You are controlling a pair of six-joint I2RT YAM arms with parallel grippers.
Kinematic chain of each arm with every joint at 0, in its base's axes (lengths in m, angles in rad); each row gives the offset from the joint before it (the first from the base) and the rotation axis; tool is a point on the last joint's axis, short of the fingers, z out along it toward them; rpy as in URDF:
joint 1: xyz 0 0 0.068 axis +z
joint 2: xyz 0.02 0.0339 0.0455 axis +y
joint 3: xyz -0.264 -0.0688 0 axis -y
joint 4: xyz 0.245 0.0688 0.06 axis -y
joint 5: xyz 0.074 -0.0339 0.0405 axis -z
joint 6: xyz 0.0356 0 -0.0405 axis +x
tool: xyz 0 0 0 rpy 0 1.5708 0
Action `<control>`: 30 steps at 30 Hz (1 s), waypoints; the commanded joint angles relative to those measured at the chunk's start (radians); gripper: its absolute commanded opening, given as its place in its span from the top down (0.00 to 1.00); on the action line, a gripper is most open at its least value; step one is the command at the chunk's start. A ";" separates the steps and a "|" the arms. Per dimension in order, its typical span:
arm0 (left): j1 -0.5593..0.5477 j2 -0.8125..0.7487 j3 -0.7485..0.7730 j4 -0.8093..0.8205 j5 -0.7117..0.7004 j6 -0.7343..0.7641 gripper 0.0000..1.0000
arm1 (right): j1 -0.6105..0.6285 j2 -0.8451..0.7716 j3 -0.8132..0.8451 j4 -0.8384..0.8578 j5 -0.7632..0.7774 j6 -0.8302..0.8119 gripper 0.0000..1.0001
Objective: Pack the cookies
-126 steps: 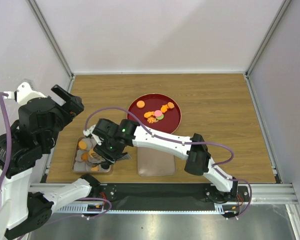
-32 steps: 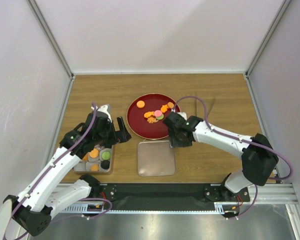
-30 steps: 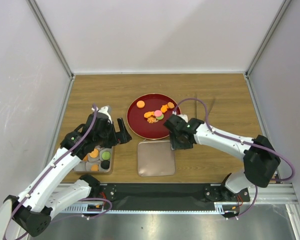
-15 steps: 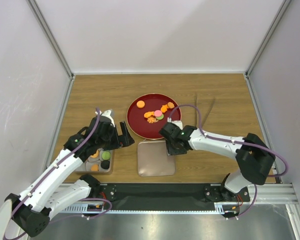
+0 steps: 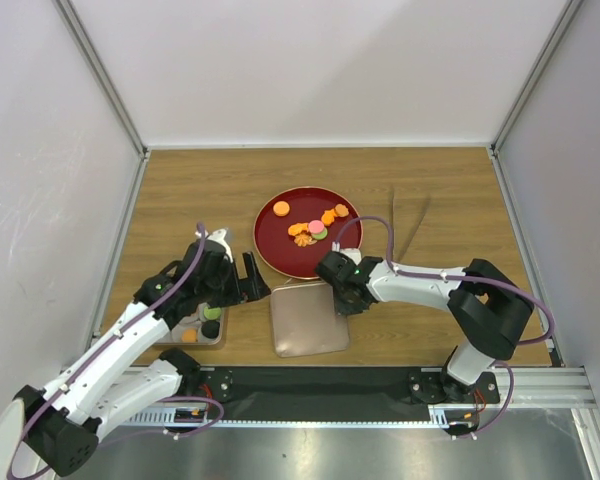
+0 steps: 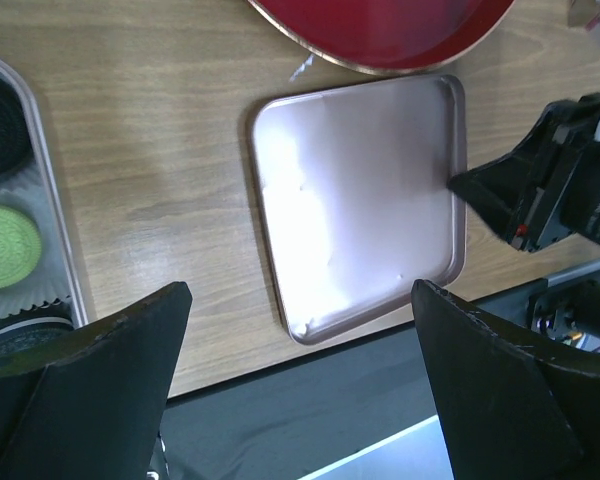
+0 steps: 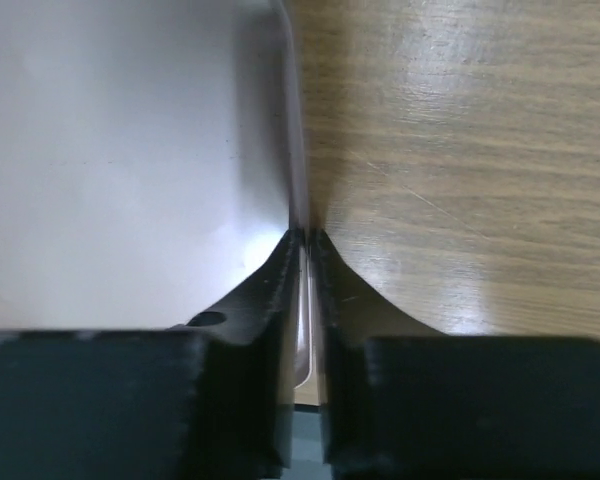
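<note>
near edge: lid (image 5: 305,320) flat on table (image 5: 430,190), tray (image 6: 58,210) just left of it with a green cookie (image 6: 2,245) (much hidden by the arm from above) | right gripper (image 7: 306,238) clamped on lid's right rim | left gripper (image 6: 295,300) spread wide just left of lid, empty | far: orange and pink cookies (image 5: 315,229) on red plate (image 5: 280,250) just beyond lid

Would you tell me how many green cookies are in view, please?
2. One green cookie lies on the red plate; another sits in the tray. The left arm may hide more.
</note>
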 commanded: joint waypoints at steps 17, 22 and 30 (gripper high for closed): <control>-0.015 0.127 -0.058 0.182 0.093 -0.013 0.02 | -0.094 -0.260 0.052 -0.131 -0.093 0.002 1.00; -0.013 0.181 -0.029 0.222 0.142 -0.007 0.02 | -0.135 -0.303 0.076 -0.143 -0.146 -0.001 1.00; -0.010 0.233 0.005 0.338 0.260 -0.059 0.04 | -0.198 -0.340 0.090 -0.088 -0.261 0.016 1.00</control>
